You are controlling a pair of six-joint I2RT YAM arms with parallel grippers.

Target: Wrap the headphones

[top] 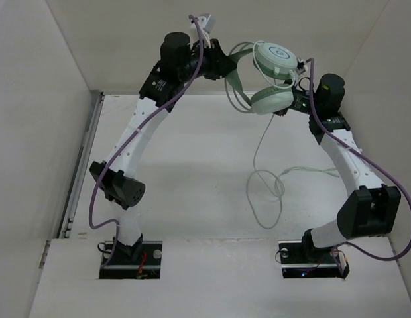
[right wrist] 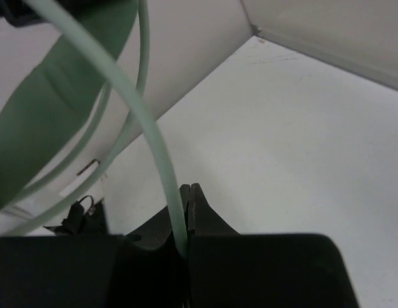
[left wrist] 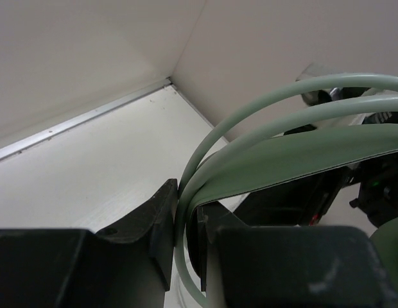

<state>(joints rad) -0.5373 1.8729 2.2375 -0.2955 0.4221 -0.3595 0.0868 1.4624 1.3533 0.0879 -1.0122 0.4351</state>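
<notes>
Headphones (top: 277, 58): pale mint green, thin headband, two round ear cups, one stacked above the other. Raised off the counter (top: 192, 165) at its far end, headband arching left. Cable (top: 254, 158) hangs down, unwound, and ends in loose loops on the counter.

From above, the headphones (top: 275, 73) cover the tips of my right gripper (right wrist: 188, 200). At my left wrist the headband (left wrist: 295, 154) runs off the right edge. At my right wrist the pinched green strand (right wrist: 154, 141) blurs and leaves the top edge; cable or headband wire, I can't tell.
</notes>
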